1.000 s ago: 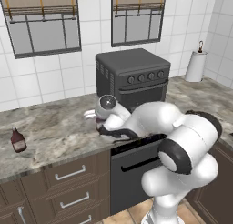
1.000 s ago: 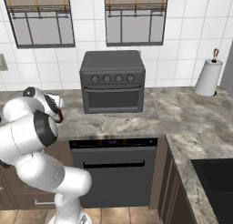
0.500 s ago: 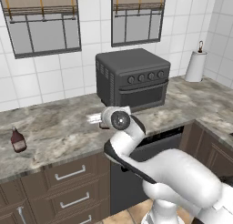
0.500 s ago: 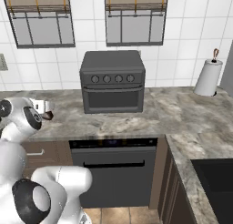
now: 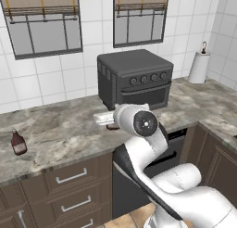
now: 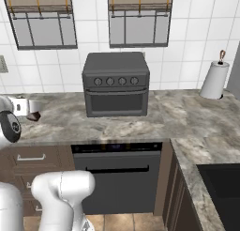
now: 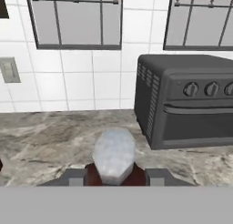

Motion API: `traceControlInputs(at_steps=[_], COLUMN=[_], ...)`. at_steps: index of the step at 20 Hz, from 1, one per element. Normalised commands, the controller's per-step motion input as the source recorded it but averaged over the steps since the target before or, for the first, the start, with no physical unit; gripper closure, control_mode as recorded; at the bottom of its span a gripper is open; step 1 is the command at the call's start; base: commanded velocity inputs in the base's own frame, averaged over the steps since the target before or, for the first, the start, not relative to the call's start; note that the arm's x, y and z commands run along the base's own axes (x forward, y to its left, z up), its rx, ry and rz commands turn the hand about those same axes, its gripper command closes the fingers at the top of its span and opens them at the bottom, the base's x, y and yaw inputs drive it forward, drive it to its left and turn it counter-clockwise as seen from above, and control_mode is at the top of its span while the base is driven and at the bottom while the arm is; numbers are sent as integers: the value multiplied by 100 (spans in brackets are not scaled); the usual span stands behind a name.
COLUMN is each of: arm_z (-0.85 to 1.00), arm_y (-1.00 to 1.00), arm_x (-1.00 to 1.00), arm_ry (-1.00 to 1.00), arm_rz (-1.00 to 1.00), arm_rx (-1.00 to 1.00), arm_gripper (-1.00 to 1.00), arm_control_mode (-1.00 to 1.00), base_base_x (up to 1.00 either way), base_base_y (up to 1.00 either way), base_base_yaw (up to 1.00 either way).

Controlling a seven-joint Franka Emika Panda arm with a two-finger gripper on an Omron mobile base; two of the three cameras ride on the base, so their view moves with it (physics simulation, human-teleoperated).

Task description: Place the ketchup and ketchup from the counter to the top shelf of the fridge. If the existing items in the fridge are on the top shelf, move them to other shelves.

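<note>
— Grey marbled counter (image 5: 69, 129) runs in front of you; what is your gripper (image 7: 114, 175) doing?

— Look at your hand view: the jaws sit narrow, pressed against both sides of a ketchup bottle (image 7: 113, 168). You see its reddish-brown shoulders between the two dark fingertips (image 7: 75, 176) and its pale grey cap pointing towards the camera.

— Where is that in the base views?

— In your left base view the hand is above the counter, just in front of the black countertop oven (image 5: 134, 79), partly hidden behind the arm's round joint; a dark patch shows under the white hand. In your right base view you find the hand at the far left edge, over the counter, left of the oven.

— And the other bottle?

— Your second ketchup bottle (image 5: 18, 142) stands upright on the counter at the far left of the left base view, near the front edge and well apart from the hand.

— Anything else nearby?

— A paper towel roll (image 6: 213, 80) stands on the counter by the tiled wall, to the right of the oven.
</note>
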Motion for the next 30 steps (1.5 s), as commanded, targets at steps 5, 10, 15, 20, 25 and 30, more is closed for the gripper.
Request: traceControlInputs(at_steps=[5, 10, 15, 20, 25, 30], arm_z=[97, 59, 3, -4, 0, 0], arm_y=[-1, -22, -67, -74, -14, -2], arm_x=[-100, -100, -100, -94, -7, -39], arm_ry=[2, 0, 11, 18, 5, 0], arm_rz=[0, 0, 0, -3, -6, 1], arm_rx=[0, 0, 0, 0, 0, 0], arm_gripper=[100, 100, 100, 100, 100, 100], arm_control_mode=[-100, -100, -100, -100, -100, 100], base_base_x=[0, 0, 0, 0, 0, -20], base_base_y=[0, 0, 0, 0, 0, -2], base_base_yaw=[0, 0, 0, 0, 0, 1])
